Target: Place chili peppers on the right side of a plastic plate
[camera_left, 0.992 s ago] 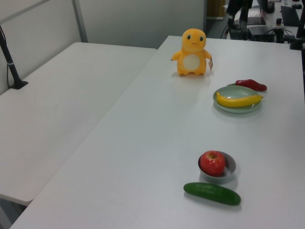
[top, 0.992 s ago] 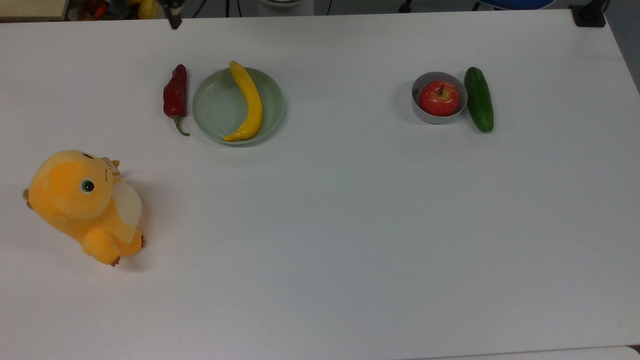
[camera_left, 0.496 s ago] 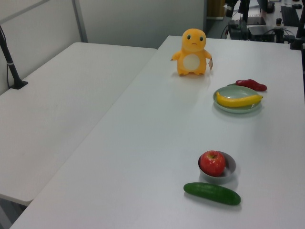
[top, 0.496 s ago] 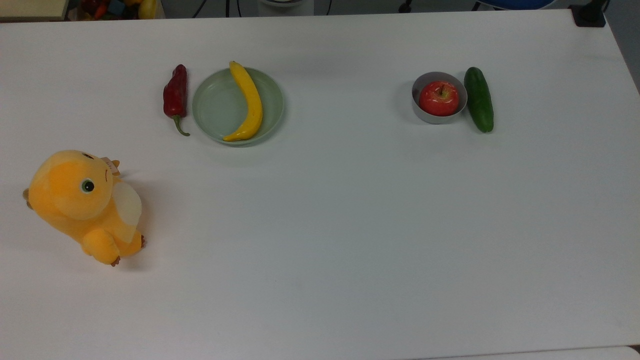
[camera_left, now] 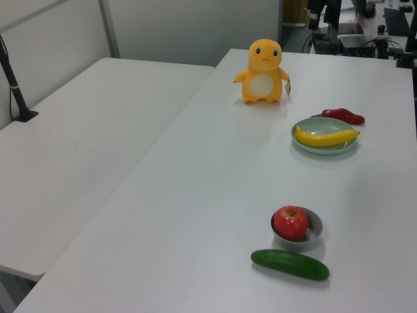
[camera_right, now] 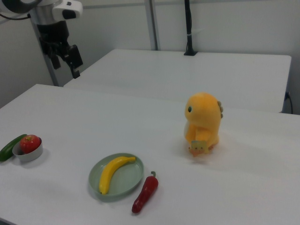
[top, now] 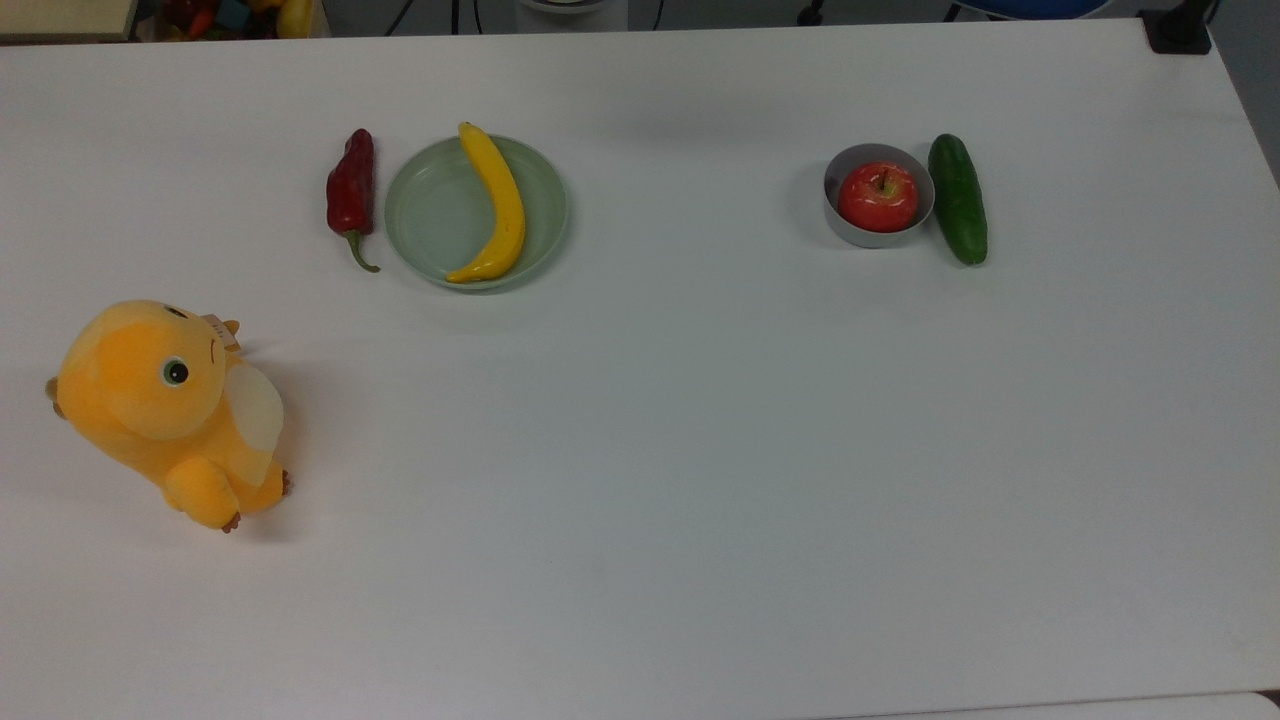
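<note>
Now, chili peppers (top: 351,190): flat on the white table (top: 700,450), just beside the plate's rim on the top view's left, apart from it, green stem toward the near edge
Plastic plate (top: 430,215): pale mint, holding a banana (top: 497,203) along its right half in the top view
Gripper (camera_right: 65,58): raised well above the table's far left corner in the right view, fingers apart, holding nothing
Grey bowl (top: 853,228): holds a red apple (top: 878,196), a cucumber (top: 957,198) touching its right side in the top view
Plush toy (top: 165,410): orange, near left in the top view
</note>
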Available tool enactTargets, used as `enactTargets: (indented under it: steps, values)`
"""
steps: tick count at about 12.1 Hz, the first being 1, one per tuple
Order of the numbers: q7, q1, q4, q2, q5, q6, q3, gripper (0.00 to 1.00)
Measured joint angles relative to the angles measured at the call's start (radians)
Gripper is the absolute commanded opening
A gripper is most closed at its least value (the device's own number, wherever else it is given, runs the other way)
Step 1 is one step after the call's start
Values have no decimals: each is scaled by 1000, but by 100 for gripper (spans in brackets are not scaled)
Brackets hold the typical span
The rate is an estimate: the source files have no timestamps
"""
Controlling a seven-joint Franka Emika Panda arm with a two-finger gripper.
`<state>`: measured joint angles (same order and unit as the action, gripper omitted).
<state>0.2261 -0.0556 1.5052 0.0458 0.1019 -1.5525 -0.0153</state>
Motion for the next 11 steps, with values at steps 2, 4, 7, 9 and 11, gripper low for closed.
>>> enactTargets:
  steps: [2,4,7,9,11]
  values:
    - [-5,-10,3,1,0,23,-11,100]
    - [-52,-31,16,1,0,24,-12,100]
    - [-145,-35,39,0,0,23,-10,100]
    - [-165,-36,45,0,-18,18,-8,100]
    - [-186,-36,51,0,-51,-19,-6,100]
